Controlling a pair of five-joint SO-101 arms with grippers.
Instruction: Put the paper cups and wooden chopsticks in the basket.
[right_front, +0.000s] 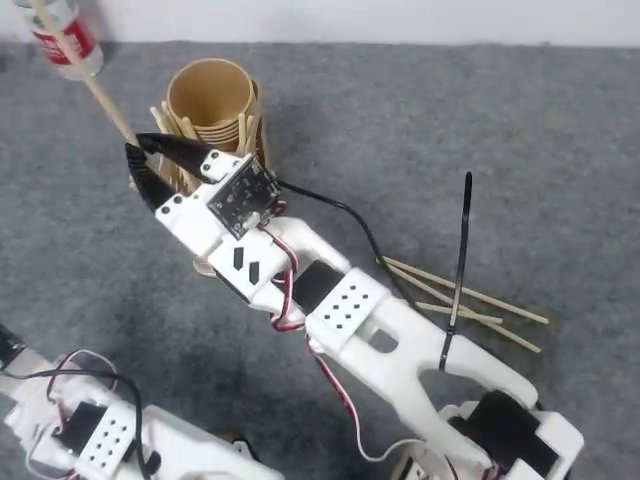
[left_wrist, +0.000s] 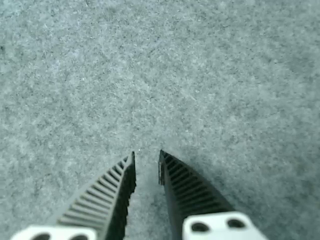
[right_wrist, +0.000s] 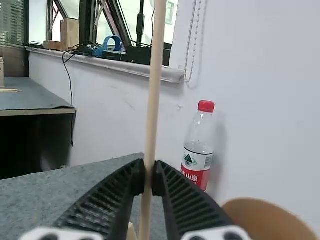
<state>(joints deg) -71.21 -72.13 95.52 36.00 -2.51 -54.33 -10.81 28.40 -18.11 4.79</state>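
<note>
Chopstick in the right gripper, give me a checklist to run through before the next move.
1. Right gripper shut on the chopstick: ok.
2. Gripper close beside the paper cups: ok.
3. Chopstick's lower end clear of the standing chopsticks around the cups: cannot tell, hidden.
4. Upper end clear of the bottle: cannot tell.
5. Left gripper empty, over bare carpet: ok.
6. All chopsticks collected: not ok, loose chopsticks lie on the carpet.
</note>
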